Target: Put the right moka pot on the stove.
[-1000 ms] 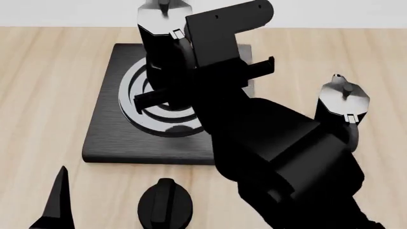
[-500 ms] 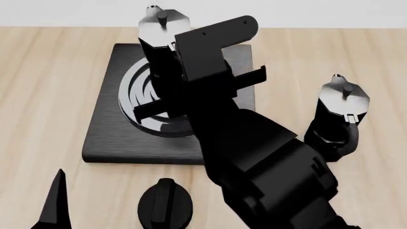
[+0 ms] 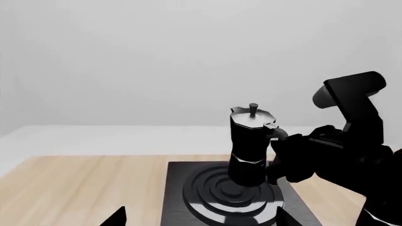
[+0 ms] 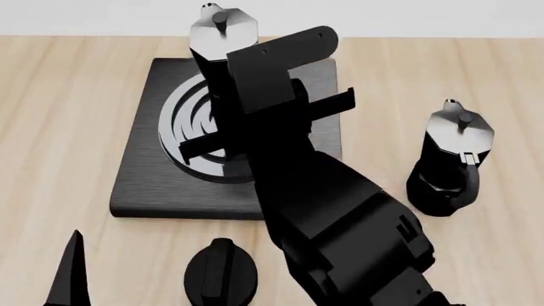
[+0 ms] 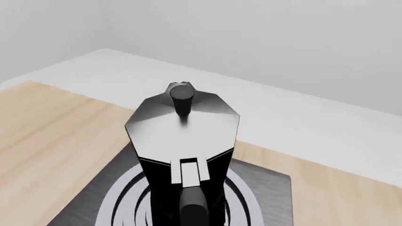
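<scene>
Over the stove [image 4: 140,185], the right hand [image 4: 234,105] grips the left moka pot [image 4: 219,70] by its loop handle, a rigid, glossy, likely top-heavy load.

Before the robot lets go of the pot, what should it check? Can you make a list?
1. Pot over the stove's rings: ok.
2. Pot upright: ok.
3. Pot's base touching the rings: cannot tell from these views.
4. Right hand gripping the pot: looks so, but the fingers are hidden, cannot tell.
5. Other pot away from the arm: ok, it stands apart on the table.
6. Left hand out of the way: ok.
</scene>
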{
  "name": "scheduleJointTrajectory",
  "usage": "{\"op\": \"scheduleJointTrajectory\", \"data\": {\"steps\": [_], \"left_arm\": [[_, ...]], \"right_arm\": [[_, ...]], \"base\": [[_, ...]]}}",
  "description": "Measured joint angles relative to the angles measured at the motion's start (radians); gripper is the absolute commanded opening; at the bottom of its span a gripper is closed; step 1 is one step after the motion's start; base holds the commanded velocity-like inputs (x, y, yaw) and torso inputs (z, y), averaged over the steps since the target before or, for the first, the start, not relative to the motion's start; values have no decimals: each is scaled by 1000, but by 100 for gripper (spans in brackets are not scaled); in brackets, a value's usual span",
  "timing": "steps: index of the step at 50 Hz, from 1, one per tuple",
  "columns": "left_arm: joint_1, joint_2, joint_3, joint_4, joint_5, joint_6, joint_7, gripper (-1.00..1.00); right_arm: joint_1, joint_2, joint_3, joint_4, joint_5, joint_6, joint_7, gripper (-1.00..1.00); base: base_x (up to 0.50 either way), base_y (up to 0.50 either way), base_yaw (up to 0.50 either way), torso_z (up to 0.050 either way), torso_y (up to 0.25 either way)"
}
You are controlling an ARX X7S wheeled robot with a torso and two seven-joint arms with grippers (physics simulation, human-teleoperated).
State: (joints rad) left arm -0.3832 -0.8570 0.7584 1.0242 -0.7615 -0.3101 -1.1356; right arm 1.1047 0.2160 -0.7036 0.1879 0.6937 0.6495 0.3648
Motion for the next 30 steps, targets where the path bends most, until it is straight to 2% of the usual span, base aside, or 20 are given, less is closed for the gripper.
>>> {"op": "scheduleJointTrajectory", "data": {"steps": [30], "left_arm": [[9,-17,37,-9,40,42,-4,100]], "right_arm": [[-88,-23,8,42,23,-75,-8,-100]], "base": [[0,0,0,0,1]]}}
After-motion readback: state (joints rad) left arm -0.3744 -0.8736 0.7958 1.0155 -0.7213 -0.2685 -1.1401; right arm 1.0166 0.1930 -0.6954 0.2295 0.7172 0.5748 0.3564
